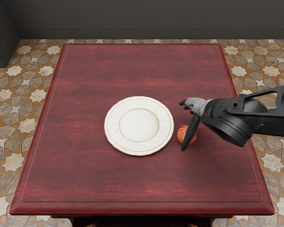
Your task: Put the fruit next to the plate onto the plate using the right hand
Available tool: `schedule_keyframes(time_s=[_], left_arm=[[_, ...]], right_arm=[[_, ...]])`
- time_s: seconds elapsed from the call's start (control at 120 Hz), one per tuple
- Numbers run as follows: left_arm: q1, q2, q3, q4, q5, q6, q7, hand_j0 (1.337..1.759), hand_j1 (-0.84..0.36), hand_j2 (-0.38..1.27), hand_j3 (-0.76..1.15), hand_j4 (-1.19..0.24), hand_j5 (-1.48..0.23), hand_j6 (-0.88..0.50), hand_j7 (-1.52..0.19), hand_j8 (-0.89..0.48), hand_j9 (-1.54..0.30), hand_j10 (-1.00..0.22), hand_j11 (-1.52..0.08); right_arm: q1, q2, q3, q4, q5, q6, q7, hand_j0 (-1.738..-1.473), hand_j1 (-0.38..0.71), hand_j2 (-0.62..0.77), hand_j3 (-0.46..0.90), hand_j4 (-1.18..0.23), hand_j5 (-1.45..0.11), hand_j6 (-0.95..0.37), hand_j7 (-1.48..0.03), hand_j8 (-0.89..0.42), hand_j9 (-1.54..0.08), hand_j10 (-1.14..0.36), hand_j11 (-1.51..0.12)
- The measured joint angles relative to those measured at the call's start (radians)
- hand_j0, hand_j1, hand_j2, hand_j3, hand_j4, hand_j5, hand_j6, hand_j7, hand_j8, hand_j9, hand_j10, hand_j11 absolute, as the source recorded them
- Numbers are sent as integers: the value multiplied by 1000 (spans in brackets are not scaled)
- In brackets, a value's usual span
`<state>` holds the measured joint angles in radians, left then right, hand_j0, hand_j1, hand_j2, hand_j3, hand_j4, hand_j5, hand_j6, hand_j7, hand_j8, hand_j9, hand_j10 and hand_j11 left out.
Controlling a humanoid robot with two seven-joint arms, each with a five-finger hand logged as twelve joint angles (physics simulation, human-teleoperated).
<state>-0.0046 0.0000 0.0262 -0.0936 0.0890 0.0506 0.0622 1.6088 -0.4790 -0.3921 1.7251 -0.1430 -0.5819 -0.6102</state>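
The white plate point(112, 126) sat near the middle of the dark red table point(109, 71), and the small red-orange fruit point(184, 135) lay on the wood just beside its right rim, not on it. It was round, perhaps an apple or a peach, but too small to name. That put it on the near side for the right arm, which reached in from the right edge with the right hand point(193, 113) poised directly over the fruit. I'd judge this a setup for a top-down pick and then a short carry left to the plate.

The fingers point(190, 135) were extended, not clenched. One long dark digit hung down across the fruit's right half, and the others pointed left above it. Nothing was wrapped around the fruit. Whether that hanging finger touched the skin or merely passed in front of it, the view did not settle. So, no grasp yet.
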Motion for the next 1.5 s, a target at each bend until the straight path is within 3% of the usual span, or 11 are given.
schedule_keyframes(time_s=[0.65, 1.067, 1.5], left_arm=[[0, 0, 0, 0, 0, 0, 0, 1658, 56, 49, 0, -245, -318, -245, -318, -245, -318, -245, -318], [0, 0, 0, 0, 0, 0, 0, 1658, 56, 49, 0, -245, -318, -245, -318, -245, -318, -245, -318], [0, 0, 0, 0, 0, 0, 0, 1658, 56, 49, 0, -245, -318, -245, -318, -245, -318, -245, -318]], right_arm=[[3, 58, -82, -9, 21, -29, -1, -1658, -274, -12, 0, -63, -81, -63, -81, -63, -81, -63, -81], [2, 59, -86, -19, 22, -29, -1, -1658, -70, -46, 0, -233, -303, -234, -303, -234, -303, -233, -303], [-8, 64, -85, -40, 21, -29, -1, -1658, 35, -63, 0, -320, -416, -321, -416, -321, -416, -321, -416]])
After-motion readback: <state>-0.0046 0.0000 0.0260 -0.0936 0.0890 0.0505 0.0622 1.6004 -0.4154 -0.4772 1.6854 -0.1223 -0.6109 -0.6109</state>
